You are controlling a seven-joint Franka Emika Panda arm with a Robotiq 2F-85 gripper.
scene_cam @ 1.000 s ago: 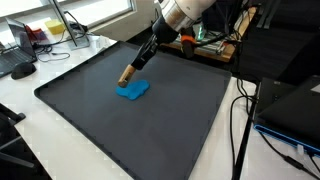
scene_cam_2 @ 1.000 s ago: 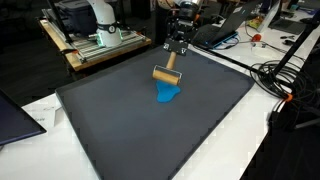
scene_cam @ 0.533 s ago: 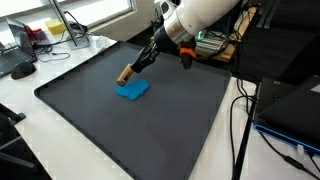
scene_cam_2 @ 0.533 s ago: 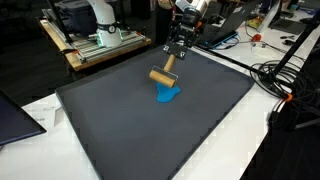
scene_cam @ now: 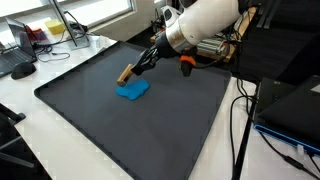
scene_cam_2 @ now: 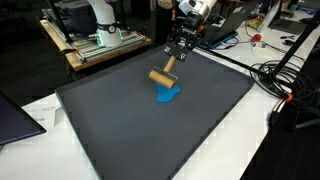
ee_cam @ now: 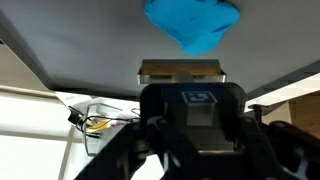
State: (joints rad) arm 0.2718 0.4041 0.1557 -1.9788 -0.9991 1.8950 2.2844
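One small roller tool, a pale wooden cylinder [scene_cam: 126,74] on a pale wooden handle, was gripped by the closed fingers of the gripper [scene_cam: 148,60]. It was held tilted, just above the dark grey mat [scene_cam: 150,135] laid on the white counter [scene_cam: 22,102]. In both exterior views the cylinder was seen at the edge of the bright blue, soft-looking lump [scene_cam: 132,90], while the lump lay flat on the mat. In the wrist view the lump [ee_cam: 193,22] was framed directly ahead of the cylinder [ee_cam: 181,71]. A slip was to be feared: with the handle pinched far from the cylinder, the tool could be twisted in the grip by a hard press, and the lump could be dragged along the mat.
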